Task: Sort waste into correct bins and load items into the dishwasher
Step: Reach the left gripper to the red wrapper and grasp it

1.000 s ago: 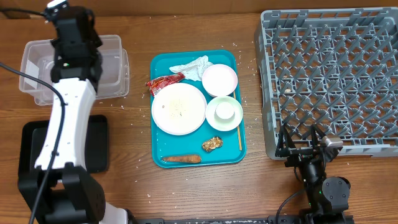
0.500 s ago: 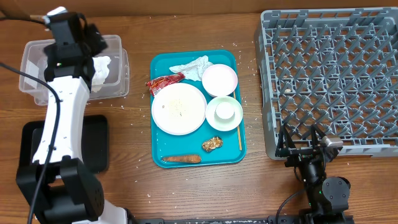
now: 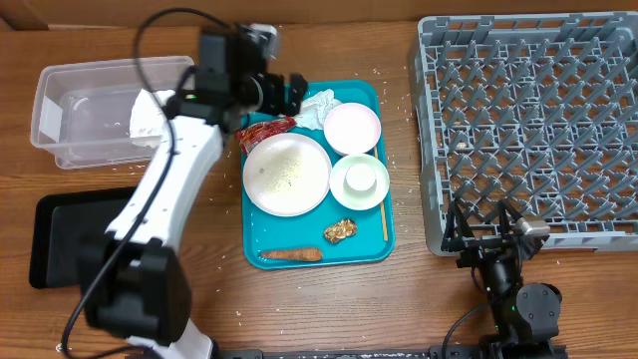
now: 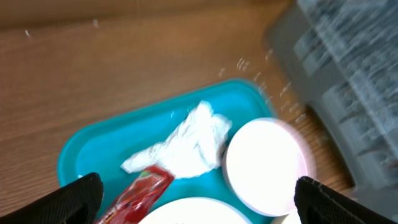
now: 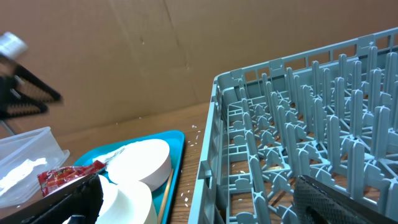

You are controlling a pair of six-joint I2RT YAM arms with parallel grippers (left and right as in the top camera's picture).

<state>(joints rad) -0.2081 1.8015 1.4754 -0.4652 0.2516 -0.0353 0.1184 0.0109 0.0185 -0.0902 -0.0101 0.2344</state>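
Note:
My left gripper hangs open and empty over the far end of the teal tray. Under it lie a crumpled white napkin and a red wrapper, next to a white bowl. The tray also carries the round plate sprinkled with rice, a cup in a second bowl, a brown lump, a carrot stick and a chopstick. Another napkin lies in the clear tub. My right gripper stands open by the near left corner of the grey rack.
A black tray sits on the table's near left, partly under the left arm. Loose rice grains dot the wood around the teal tray and beside the rack wall. A brown cardboard wall stands behind the table.
The left gripper opened over the clear tub and left a white napkin in it. It then swung right to the teal tray's far end. The right arm stayed still.

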